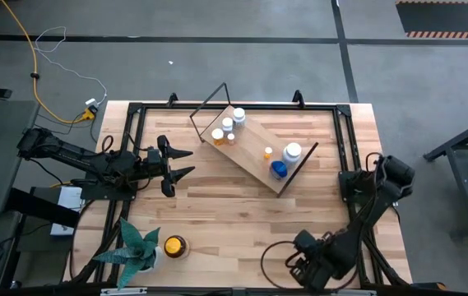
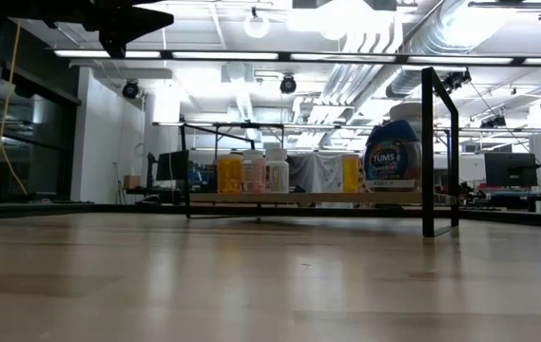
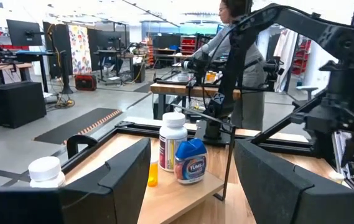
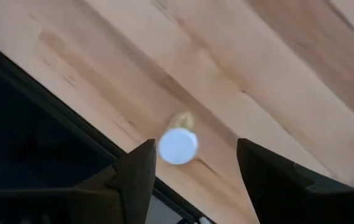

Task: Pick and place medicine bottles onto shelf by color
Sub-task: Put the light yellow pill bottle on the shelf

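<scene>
Running diagonally across the table, shelf, bottles upright.

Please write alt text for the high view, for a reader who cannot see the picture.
Seen from above, a small wooden shelf lies diagonally on the table, holding several medicine bottles. The left end effector is open and empty beside it; the right arm is folded at the near right corner.

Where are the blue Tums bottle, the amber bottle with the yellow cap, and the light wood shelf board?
blue Tums bottle (image 2: pixel 393 155), low view, on its label.
amber bottle with the yellow cap (image 1: pixel 173 245), high view, on its cap.
light wood shelf board (image 1: pixel 252 151), high view, on bare wood between the bottle groups.
</scene>
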